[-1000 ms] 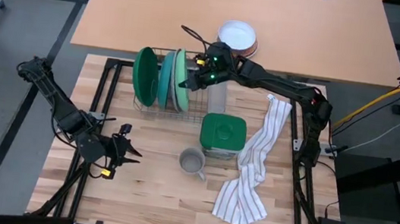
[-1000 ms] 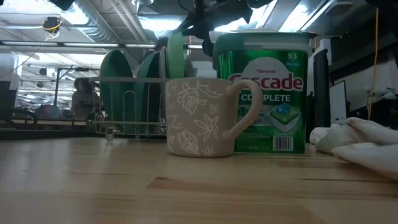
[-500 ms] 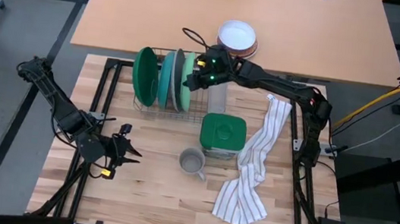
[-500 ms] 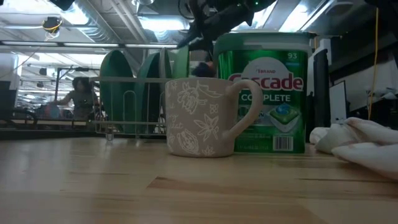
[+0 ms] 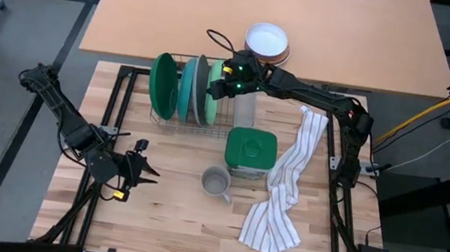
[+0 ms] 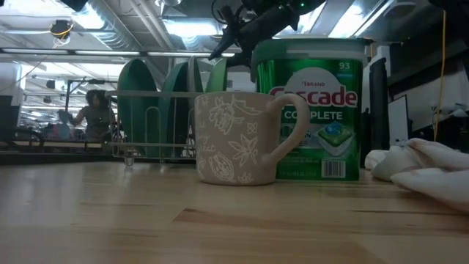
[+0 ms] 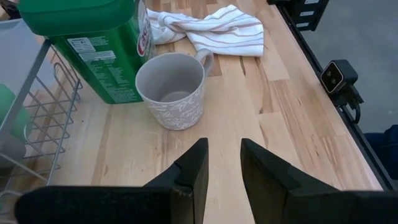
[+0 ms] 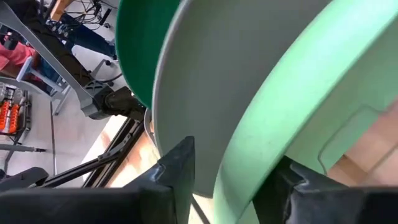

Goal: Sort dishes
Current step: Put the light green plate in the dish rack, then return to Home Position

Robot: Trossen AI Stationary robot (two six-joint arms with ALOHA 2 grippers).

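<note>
The green tub point(image 6: 314, 110) beside the rack reads "Cascade Complete" and "93" in the low view, lettering the overhead camera never catches. Four plates stand on edge in the wire rack point(image 5: 160, 115): dark green plate point(image 5: 163, 85), teal plate point(image 5: 187, 85), grey plate point(image 5: 200, 87), light green plate point(image 5: 212, 90). One mug point(image 5: 216, 182), one white bowl point(image 5: 266, 40), one striped towel point(image 5: 286, 185). The right gripper point(image 5: 224, 79) sits over the light green plate, its fingers point(image 8: 177, 163) spread either side of the rim with daylight showing, not clamped. Down at the near left, the left gripper point(image 5: 144, 170) waits partly open, holding nothing, as its wrist view confirms.
</note>
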